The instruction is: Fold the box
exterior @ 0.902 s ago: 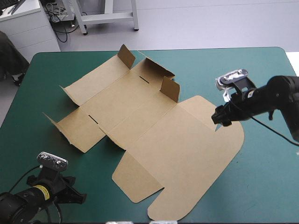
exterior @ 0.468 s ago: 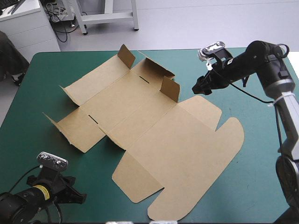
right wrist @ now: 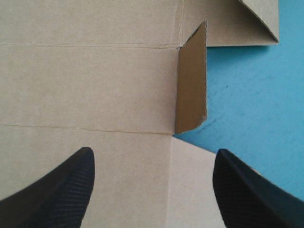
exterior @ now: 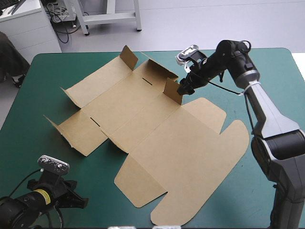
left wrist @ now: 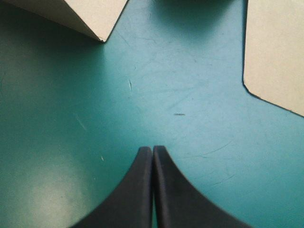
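your right gripper has swung in from out over the right side of the table and now sits just above a small upright flap on the far right of the box. the box itself hasn't budged: a brown sheet lying mostly flat across the middle of the teal-green cover, with the big lid panel toward the near right and a few little tabs standing up along the far and left edges. my read is you're lining up on that flap, so the folding proper hasn't started and no walls are up yet.

the right gripper's black fingers stand wide apart with nothing between them, and as far as i can tell they aren't touching the board. the flap is just ahead, nearer one finger than the other. your left gripper hasn't moved. it's parked at the near left corner, fingers pressed together into a point, holding nothing, over bare cover with two corners of the box ahead of it.
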`<move>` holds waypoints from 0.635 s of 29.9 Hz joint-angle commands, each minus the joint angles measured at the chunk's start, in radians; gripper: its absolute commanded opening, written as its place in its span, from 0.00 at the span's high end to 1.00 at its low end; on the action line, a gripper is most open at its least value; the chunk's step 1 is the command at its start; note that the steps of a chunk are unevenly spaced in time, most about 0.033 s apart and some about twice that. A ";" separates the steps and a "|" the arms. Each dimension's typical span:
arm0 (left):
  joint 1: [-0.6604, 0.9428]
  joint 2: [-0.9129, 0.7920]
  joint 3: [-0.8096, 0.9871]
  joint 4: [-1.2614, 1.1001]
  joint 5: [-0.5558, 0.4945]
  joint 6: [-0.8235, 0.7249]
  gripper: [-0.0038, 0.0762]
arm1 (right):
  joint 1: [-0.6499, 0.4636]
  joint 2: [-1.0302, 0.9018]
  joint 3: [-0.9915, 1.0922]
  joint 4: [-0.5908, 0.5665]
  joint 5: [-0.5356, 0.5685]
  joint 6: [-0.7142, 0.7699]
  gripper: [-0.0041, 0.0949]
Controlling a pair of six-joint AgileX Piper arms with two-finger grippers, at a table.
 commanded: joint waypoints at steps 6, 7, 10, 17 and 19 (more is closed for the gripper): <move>-0.003 0.007 -0.027 0.001 -0.042 -0.007 0.99 | 0.043 0.106 -0.236 -0.027 0.005 0.042 0.31; -0.003 0.007 -0.027 0.001 -0.042 -0.007 0.99 | 0.043 0.121 -0.248 -0.024 0.005 0.042 0.31; -0.003 0.007 -0.027 0.001 -0.042 -0.007 0.99 | 0.043 0.159 -0.275 -0.022 0.000 0.037 0.31; -0.003 0.007 -0.027 0.001 -0.042 -0.007 0.99 | 0.043 0.217 -0.283 -0.022 -0.023 0.035 0.31; -0.003 0.007 -0.027 0.001 -0.042 -0.007 0.99 | 0.043 0.231 -0.283 -0.020 -0.025 0.029 0.31</move>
